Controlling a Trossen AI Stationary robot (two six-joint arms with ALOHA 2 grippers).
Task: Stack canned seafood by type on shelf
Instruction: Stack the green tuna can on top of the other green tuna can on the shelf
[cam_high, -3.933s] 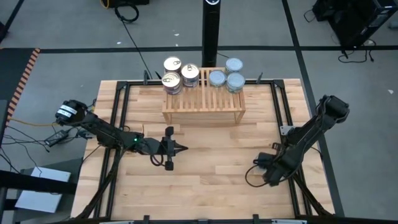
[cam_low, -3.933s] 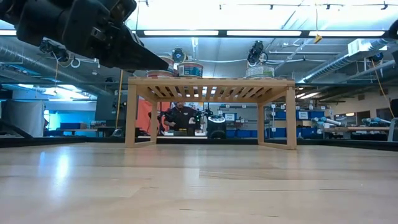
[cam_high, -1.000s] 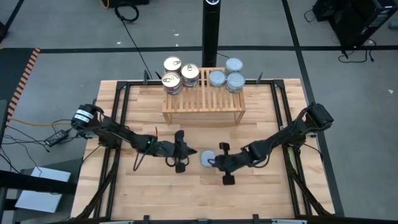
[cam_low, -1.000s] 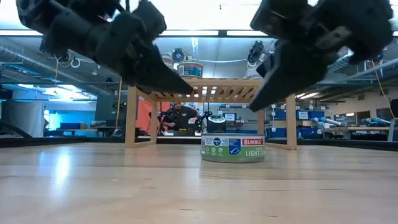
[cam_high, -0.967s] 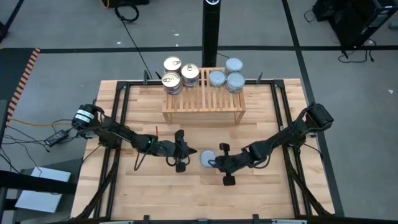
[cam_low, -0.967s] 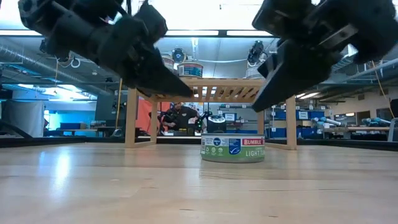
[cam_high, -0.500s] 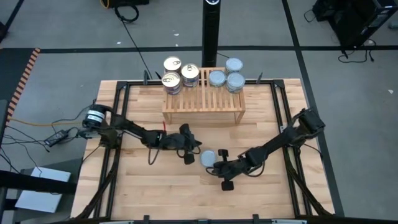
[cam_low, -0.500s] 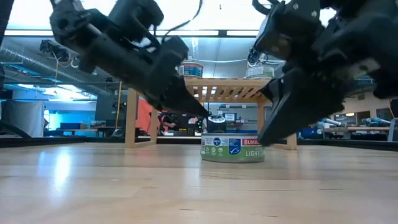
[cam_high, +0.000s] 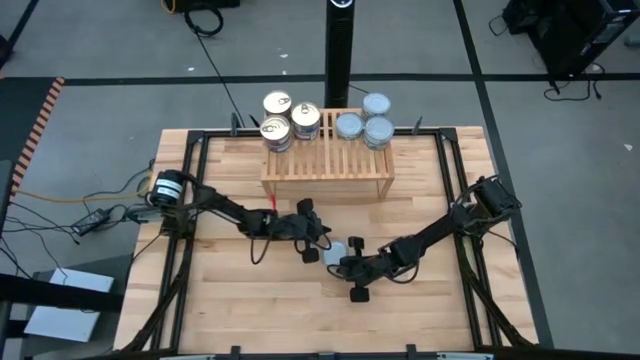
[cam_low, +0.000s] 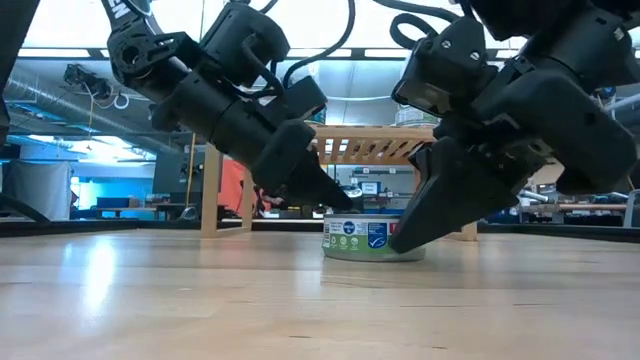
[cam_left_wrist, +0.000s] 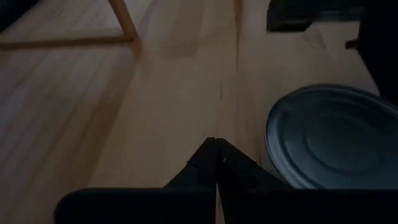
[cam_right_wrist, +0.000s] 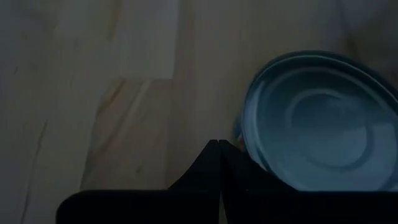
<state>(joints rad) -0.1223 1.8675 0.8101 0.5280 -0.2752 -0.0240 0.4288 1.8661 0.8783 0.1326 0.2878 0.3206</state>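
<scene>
Both pincers (cam_low: 375, 222) shut beside tin (cam_low: 373, 240)

Left arm, reaching from the left edge towards the middle, elbow low, forearm sloping downward. Left claw (cam_high: 322, 243) at its end, both fingers (cam_left_wrist: 205, 163) pressed together into a single wedge, tip pointing down and inward, holding nothing. Right arm, extended from the right edge towards the middle in a mirrored pose, wrist bent downward. Right claw (cam_high: 337, 262) likewise closed, fingers (cam_right_wrist: 211, 163) meeting along one seam, empty. The two claw tips lie near each other, apart, just above the tabletop (cam_high: 250, 300)
</scene>
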